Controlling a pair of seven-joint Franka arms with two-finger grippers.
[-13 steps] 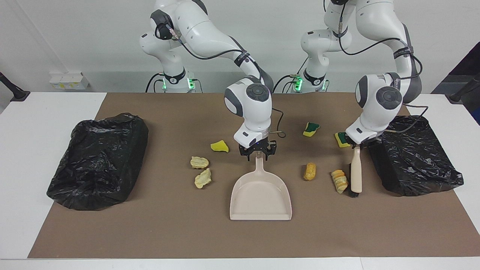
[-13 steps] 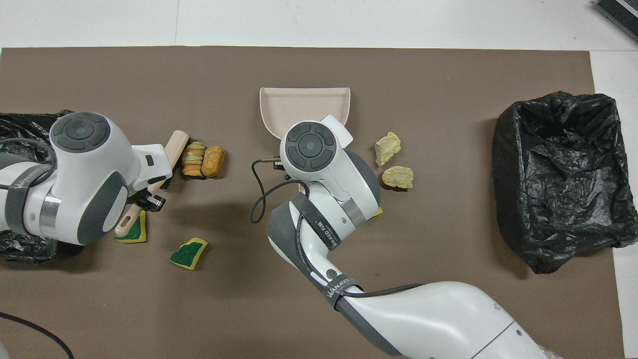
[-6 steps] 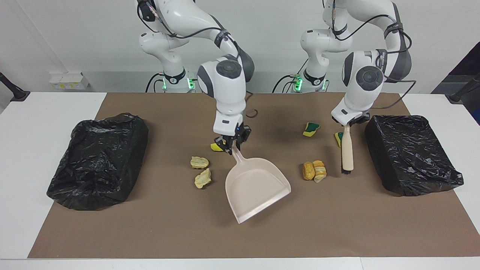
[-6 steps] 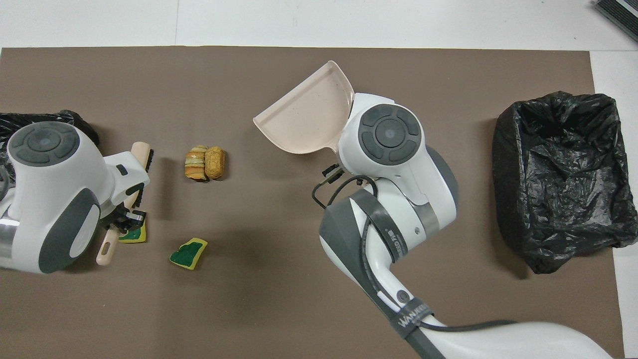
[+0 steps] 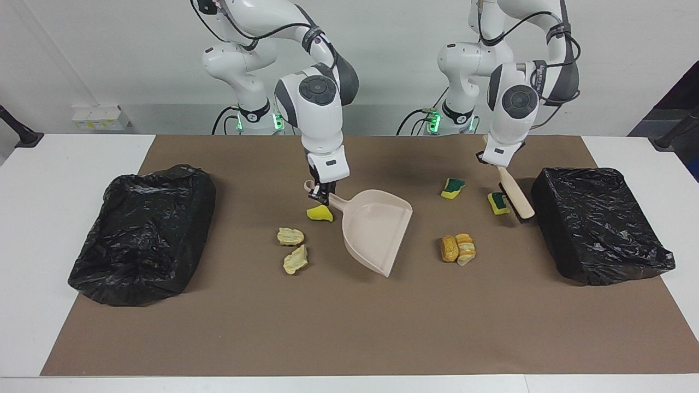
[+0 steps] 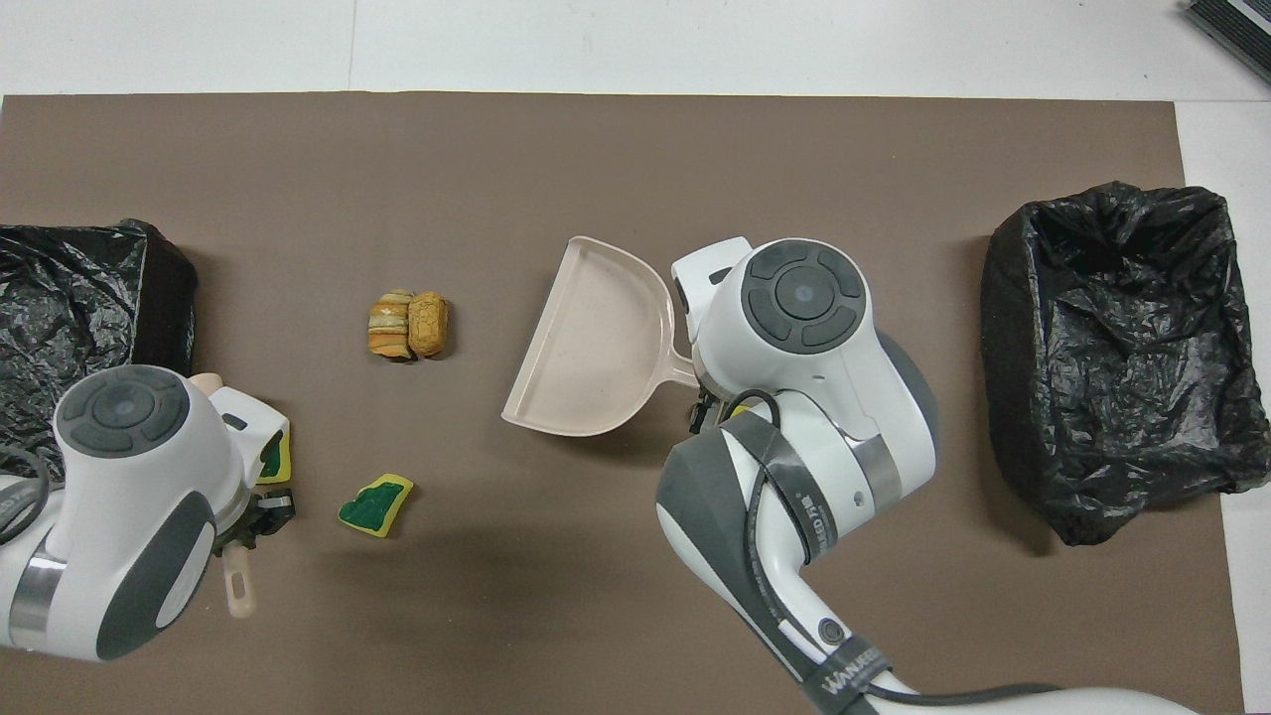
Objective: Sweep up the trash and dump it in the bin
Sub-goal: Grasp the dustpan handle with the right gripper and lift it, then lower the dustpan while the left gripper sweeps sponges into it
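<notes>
The right gripper (image 5: 322, 192), just left of centre in the facing frame, is clamped on the handle of the dustpan (image 5: 377, 229). The pan hangs tilted, its open mouth turned toward the lower right of that frame, that is, toward the pair of bread chunks (image 5: 457, 248) lying right of centre.

The left gripper (image 5: 494, 162), in the upper right of the frame, is closed on the brush (image 5: 515, 195). The brush slants down to the right and ends over a green-topped sponge bit (image 5: 497, 202), beside the black bin (image 5: 598, 224). A second green-topped bit (image 5: 452, 187) lies nearer the middle.

The relation that matters: the bread pair sits between brush and pan mouth, so a stroke from the brush toward frame centre would likely drive it in.

On the pan's closed side lie a yellow sponge bit (image 5: 319, 213) under the right gripper and two pale chunks (image 5: 292, 248); these look harder to reach. None of the trash is in the pan or visibly in a bin.
</notes>
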